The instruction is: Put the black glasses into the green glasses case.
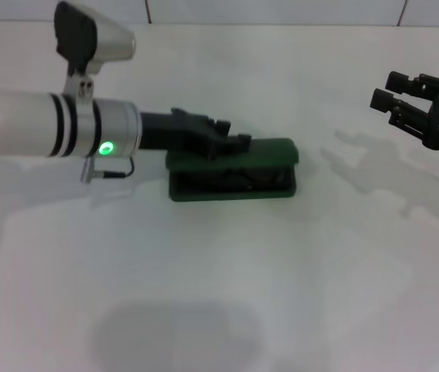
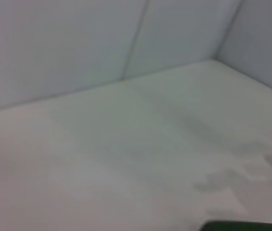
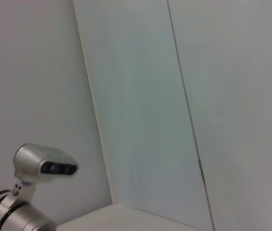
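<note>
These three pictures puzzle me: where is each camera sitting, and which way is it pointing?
Head view: from the robot's head, looking down at the white table; left gripper over the green glasses case, right gripper parked aside.
Left wrist view: on the left arm, facing table and walls; no own body shows, only the case's edge.
Right wrist view: on the right arm, facing the walls; left arm shows.
Shared: head and left wrist see the case.
</note>
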{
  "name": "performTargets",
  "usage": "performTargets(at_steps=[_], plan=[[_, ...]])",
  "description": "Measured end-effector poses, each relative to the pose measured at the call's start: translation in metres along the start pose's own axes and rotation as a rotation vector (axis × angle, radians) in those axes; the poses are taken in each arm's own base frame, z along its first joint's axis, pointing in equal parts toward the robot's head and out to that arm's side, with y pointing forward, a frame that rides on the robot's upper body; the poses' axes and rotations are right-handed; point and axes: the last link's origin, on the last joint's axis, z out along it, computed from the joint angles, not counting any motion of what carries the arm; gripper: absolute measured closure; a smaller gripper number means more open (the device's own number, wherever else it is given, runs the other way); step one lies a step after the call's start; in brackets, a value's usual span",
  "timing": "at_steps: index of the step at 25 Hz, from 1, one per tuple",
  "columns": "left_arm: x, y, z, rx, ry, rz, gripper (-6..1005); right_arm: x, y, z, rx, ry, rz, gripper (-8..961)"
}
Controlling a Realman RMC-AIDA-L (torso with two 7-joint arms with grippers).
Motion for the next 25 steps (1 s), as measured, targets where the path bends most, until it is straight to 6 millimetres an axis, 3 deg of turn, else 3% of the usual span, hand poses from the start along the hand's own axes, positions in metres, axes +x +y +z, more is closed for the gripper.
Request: performTargets(at_steps=[5,14,19,20,25], plan=[[-0.009,0.002,-0.005,-0.008,0.029,0.012,401,-0.001,-0.001,0.003,0.001,0.001,-0.001,546],[-0.006,0.013,-0.020,-0.097,0.161,0.052,395,-0.003,0.007,0.011,-0.063,0.000,-0.003,543],[-0.008,0.041,-0.063,-0.332,0.363,0.214,392,-0.008,0.030,0.016,-0.246,0.006,-0.056,540],[-0.011,0.049,-0.077,-0.398,0.407,0.263,391,-0.013,0.045,0.015,-0.358,-0.012,-0.101,539],[-0.024,0.062,-0.112,-0.497,0.474,0.331,388,-0.017,0.055,0.012,-0.431,-0.036,-0.137,495]])
